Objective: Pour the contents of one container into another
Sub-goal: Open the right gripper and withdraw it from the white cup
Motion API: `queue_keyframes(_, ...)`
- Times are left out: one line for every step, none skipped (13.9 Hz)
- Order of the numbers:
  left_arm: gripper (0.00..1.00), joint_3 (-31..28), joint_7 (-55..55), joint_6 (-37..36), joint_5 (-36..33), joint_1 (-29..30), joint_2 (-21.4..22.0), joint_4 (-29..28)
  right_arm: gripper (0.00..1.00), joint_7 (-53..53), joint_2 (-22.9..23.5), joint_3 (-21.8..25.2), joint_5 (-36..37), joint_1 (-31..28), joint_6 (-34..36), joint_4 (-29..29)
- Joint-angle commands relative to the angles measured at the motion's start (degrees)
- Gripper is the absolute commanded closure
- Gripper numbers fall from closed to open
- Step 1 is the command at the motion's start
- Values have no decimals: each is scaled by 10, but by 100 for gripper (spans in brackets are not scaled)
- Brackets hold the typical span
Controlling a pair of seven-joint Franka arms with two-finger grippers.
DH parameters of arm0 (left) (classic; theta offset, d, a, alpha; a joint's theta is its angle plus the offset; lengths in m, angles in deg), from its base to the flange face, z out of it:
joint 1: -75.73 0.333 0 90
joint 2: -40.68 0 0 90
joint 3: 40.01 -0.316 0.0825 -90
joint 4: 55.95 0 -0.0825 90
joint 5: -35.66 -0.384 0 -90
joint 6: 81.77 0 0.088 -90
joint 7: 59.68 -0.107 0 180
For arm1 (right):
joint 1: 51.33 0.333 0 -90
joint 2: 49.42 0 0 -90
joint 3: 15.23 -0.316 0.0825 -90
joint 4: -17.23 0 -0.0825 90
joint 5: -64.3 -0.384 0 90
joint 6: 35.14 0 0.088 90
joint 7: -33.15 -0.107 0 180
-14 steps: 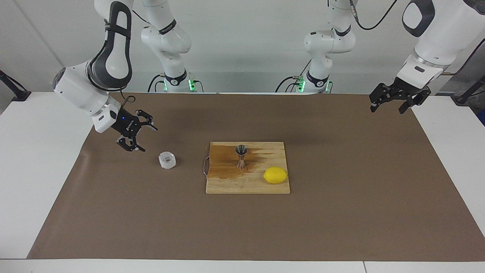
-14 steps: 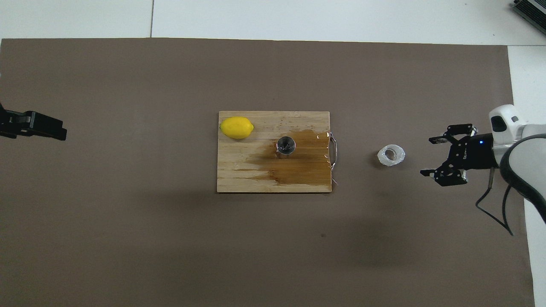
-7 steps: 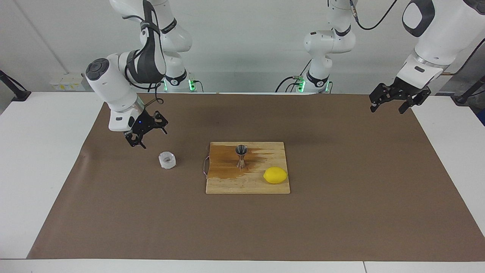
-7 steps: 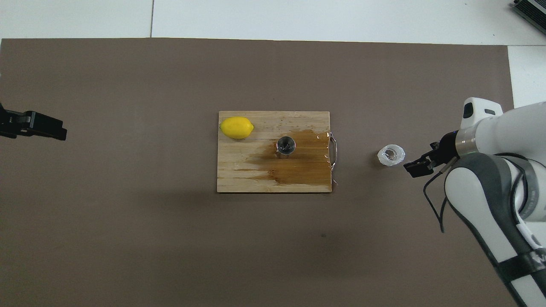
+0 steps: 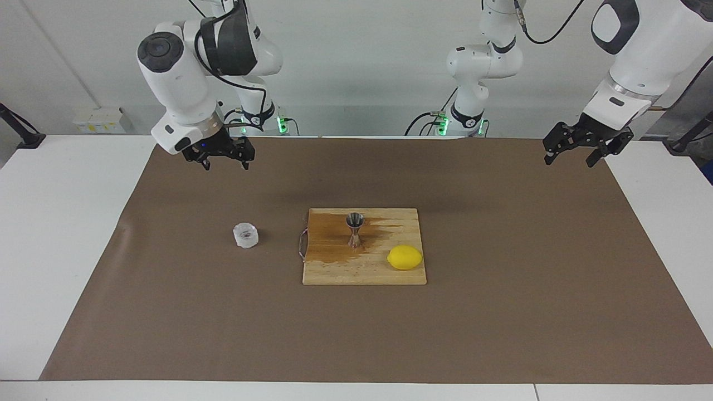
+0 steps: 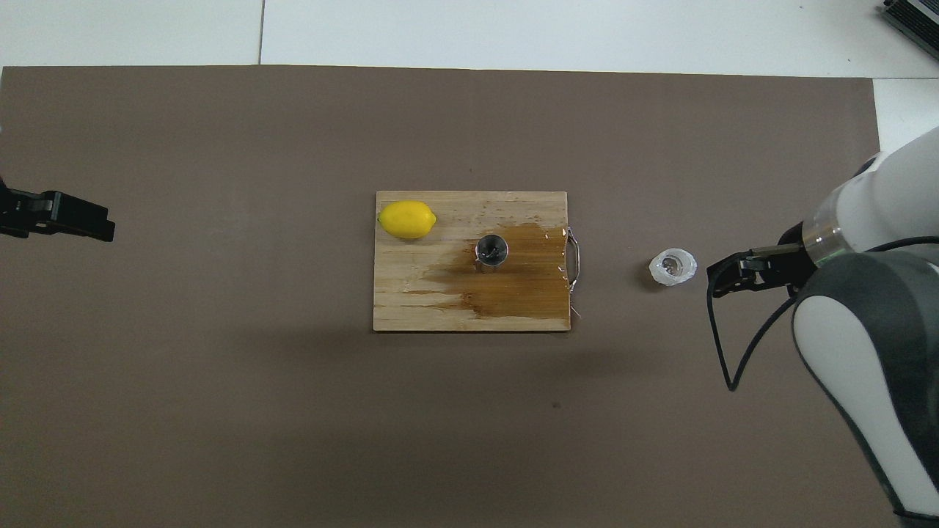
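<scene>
Since a second ago the right gripper (image 5: 223, 159) has risen and drawn back from beside the clear ribbed cup (image 5: 245, 235); it now hangs over the brown mat (image 5: 501, 312) at about eleven o'clock from the cup in the facing view, its jaws spread and holding nothing. The left gripper (image 5: 587, 146) has not stirred; it waits, likewise spread and empty, over the mat's edge at the left arm's end of the table.

The cup stands upright on the mat, released, at nine o'clock from the cutting board (image 5: 365, 275) in the facing view and well apart from it. The steel jigger (image 5: 355, 228) stands upright on the board amid a wide brown wet stain (image 6: 513, 282), with the lemon (image 5: 405, 257) at about four o'clock from it.

With the cup set down and the arm retreating, the pour looks finished. The stain suggests much of the liquid spilled over the board; what the jigger holds cannot be told.
</scene>
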Motion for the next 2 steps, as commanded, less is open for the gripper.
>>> queue_keyframes(0, 1, -2, 4, -8, 3, 18, -21, 0, -17, 15, 4, -50, -33, 51, 83)
queue_keyframes(0, 1, -2, 4, -8, 3, 17, -21, 0, -17, 14, 4, -46, -35, 49, 85)
